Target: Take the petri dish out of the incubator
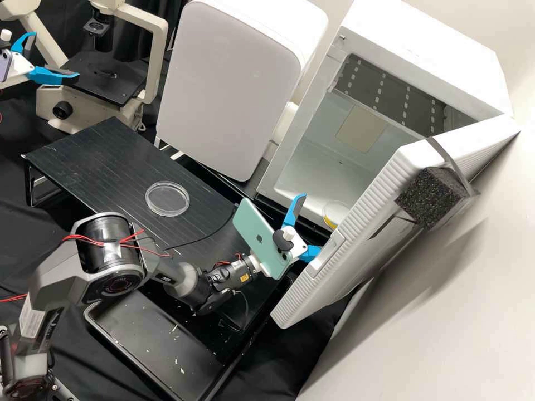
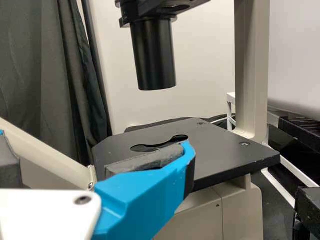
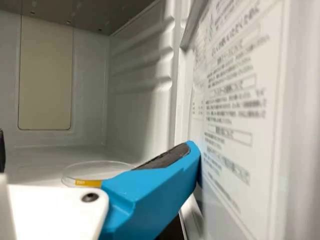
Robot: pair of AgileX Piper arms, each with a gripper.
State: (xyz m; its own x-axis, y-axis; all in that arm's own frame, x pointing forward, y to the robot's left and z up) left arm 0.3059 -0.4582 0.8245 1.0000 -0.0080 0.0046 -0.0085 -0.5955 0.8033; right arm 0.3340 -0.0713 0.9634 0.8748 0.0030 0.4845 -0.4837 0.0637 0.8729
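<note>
Petri dish (image 3: 95, 170) sits ungrasped inside the incubator (image 1: 423, 36). I note the door (image 1: 384, 192) open; right gripper (image 1: 311, 223), unclenched, at the incubator's mouth; left gripper (image 1: 56, 54), likewise unclenched, well away. Access achieved; grasp and removal outstanding.

High view, microscope (image 1: 72, 108) at 10 o'clock, upright appliance (image 1: 223, 94) at 11, incubator (image 1: 423, 55) at 2, petri dish (image 1: 335, 211) on its floor, door (image 1: 368, 214) at 3, block (image 1: 432, 197) on door, low stand (image 1: 100, 150) at 9, second dish (image 1: 167, 199) atop, tray (image 1: 128, 334) at 7
</note>
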